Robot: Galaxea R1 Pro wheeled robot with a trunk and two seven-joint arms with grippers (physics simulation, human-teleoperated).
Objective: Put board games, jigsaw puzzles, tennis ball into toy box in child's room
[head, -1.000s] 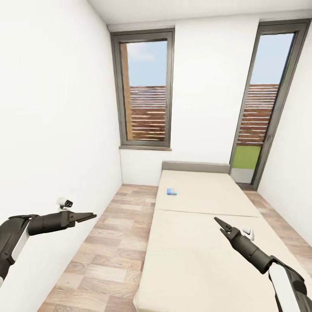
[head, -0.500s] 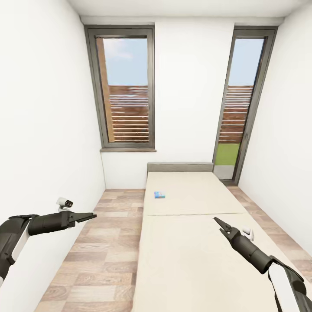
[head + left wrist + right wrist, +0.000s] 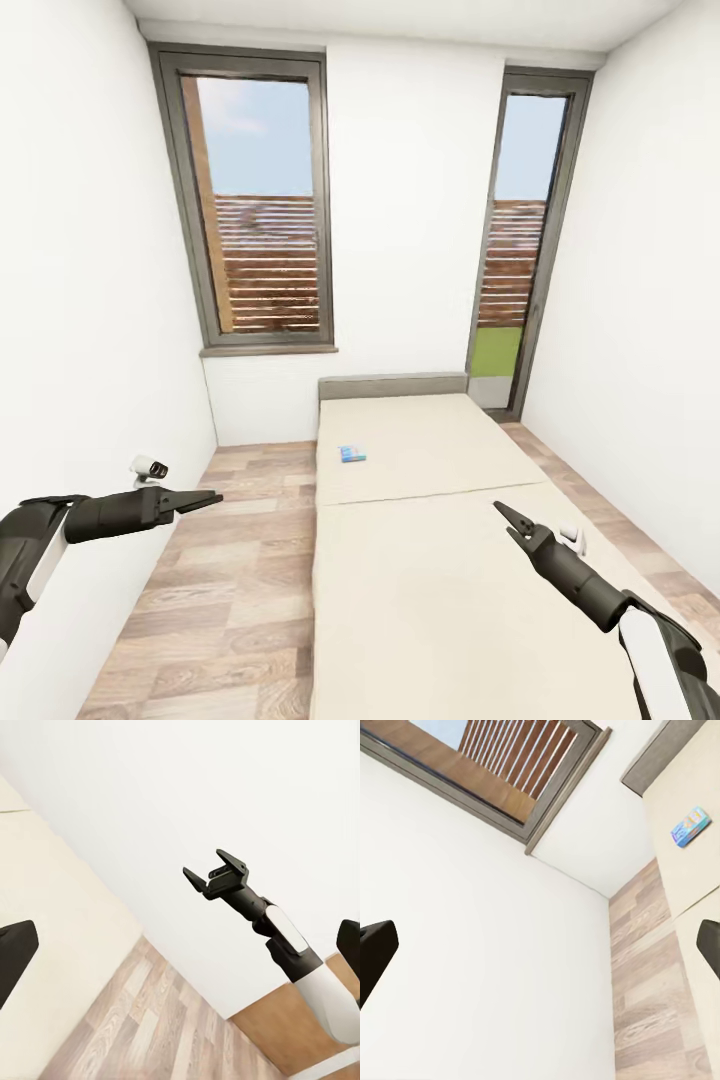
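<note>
A small blue board game [image 3: 351,454] lies on the bed [image 3: 440,590] near the headboard; the left pincer [image 3: 207,497] and the right pincer [image 3: 505,515] are both released and empty.

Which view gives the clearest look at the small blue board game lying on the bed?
The right wrist view: the small blue board game lies whole and flat on the far half of the bed, near its edge. The head view catches it too, but smaller. The left wrist view looks at the bed, wall and right hand instead.

Both arms have glossy white shells near the body, then dark grey tapered forearms ending in black two-fingered grippers: left [image 3: 205,498], right [image 3: 503,514]. Small white-and-black cameras sit near each wrist.
</note>
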